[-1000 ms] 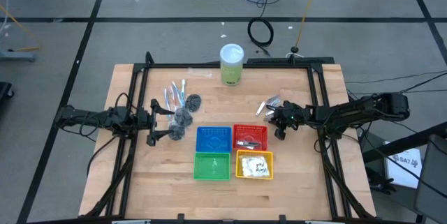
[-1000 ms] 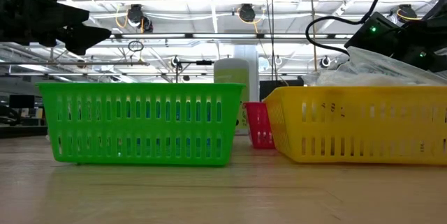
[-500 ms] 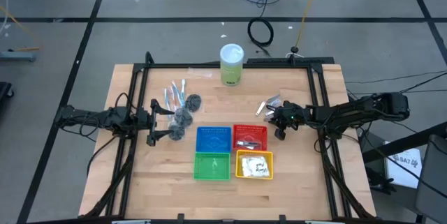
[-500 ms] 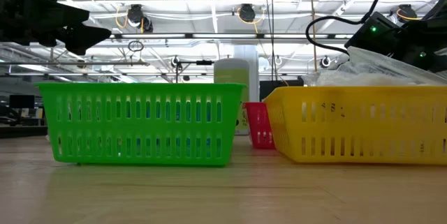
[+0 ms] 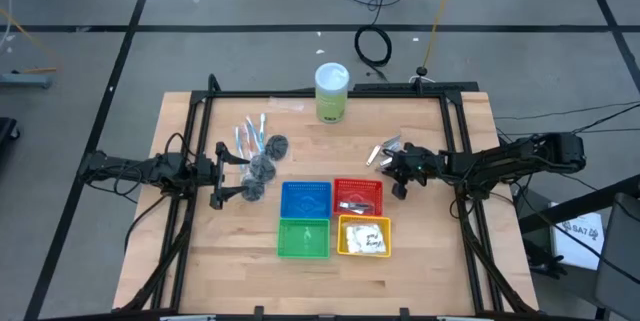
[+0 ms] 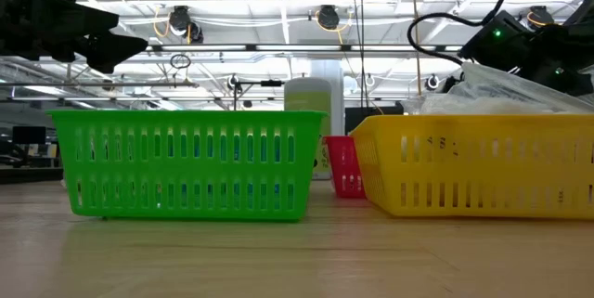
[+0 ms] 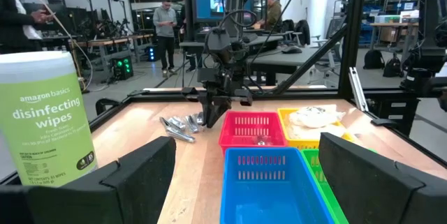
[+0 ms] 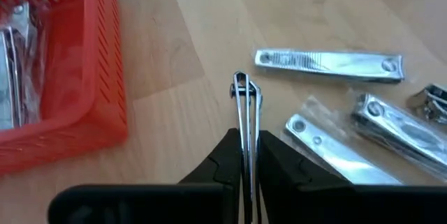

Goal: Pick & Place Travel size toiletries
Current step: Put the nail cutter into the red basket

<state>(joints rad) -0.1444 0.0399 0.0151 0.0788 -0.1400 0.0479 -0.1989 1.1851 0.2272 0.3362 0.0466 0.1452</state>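
My right gripper (image 8: pixel 246 155) is shut on a thin silver nail clipper (image 8: pixel 243 105); in the high view it (image 5: pixel 396 169) hovers between the red basket (image 5: pixel 358 196) and a small pile of silver clippers (image 5: pixel 385 148). Three more clippers (image 8: pixel 328 65) lie flat on the wood. My left gripper (image 5: pixel 230 174) waits open at the table's left, beside dark grey puffs (image 5: pixel 262 167) and wrapped sticks (image 5: pixel 248 136). White sachets (image 5: pixel 366 238) lie in the yellow basket. My right gripper pinches the silver clipper edge-on between its two fingertips (image 8: pixel 223 155), gripping near one end. The clipper's free end (image 8: pixel 242 83) sticks out beyond the fingertips, along them. The fingers slant down from the table's right. I cannot tell whether the clipper is clear of the wood.
Four baskets sit in a square near mid-table: blue (image 5: pixel 306 199), red, green (image 5: pixel 304 238), yellow (image 5: pixel 365 236). A green wipes cylinder (image 5: pixel 332 93) stands at the far edge. The red basket holds silver clippers (image 5: pixel 352 204). Bare wood lies along the near edge. People stand beyond the table.
My right gripper has shifted slightly up and toward the table's left, staying shut on the clipper.
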